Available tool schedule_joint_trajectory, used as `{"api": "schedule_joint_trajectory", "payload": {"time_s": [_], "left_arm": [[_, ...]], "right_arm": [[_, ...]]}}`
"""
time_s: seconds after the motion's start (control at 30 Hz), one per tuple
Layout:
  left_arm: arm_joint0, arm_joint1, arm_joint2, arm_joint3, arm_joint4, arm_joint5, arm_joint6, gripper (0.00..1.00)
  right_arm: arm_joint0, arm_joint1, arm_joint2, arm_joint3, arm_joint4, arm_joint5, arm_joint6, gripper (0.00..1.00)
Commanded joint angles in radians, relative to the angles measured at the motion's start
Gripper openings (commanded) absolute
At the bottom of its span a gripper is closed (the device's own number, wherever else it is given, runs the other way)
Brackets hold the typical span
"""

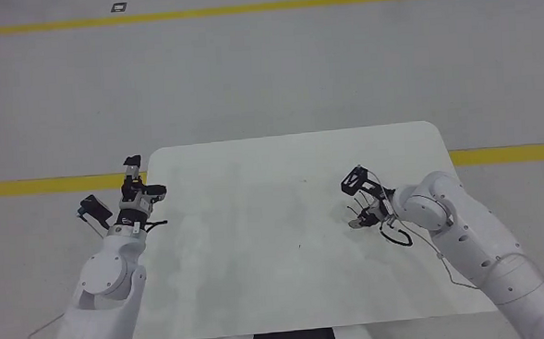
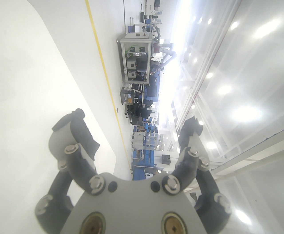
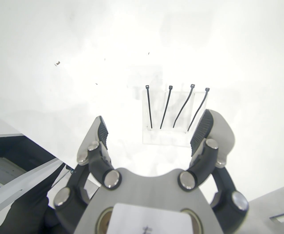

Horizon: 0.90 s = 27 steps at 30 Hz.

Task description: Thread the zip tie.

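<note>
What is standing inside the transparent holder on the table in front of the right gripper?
Four black zip ties stand in the transparent holder, tails at its base, heads at the free ends. How the tails are fixed in the base cannot be seen.

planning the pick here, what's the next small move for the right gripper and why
Probably ease the right gripper forward toward the clear holder and centre on one zip tie: its jaws are open and empty, and four ties stand in it, none grasped yet.
</note>
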Motion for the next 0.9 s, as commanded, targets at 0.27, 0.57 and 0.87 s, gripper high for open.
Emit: {"api": "schedule_joint_trajectory", "payload": {"time_s": [0.27, 0.57, 0.87], "left_arm": [[0.000, 0.000, 0.000, 0.000, 0.000, 0.000, 0.000, 1.00], [0.000, 0.000, 0.000, 0.000, 0.000, 0.000, 0.000, 1.00], [0.000, 0.000, 0.000, 0.000, 0.000, 0.000, 0.000, 1.00]], "right_arm": [[-0.006, 0.004, 0.013, -0.004, 0.003, 0.000, -0.007, 0.36], [-0.003, 0.004, 0.015, 0.004, -0.001, 0.002, -0.011, 0.27], [0.005, 0.000, 0.001, 0.021, -0.009, 0.013, -0.003, 0.22]]}}
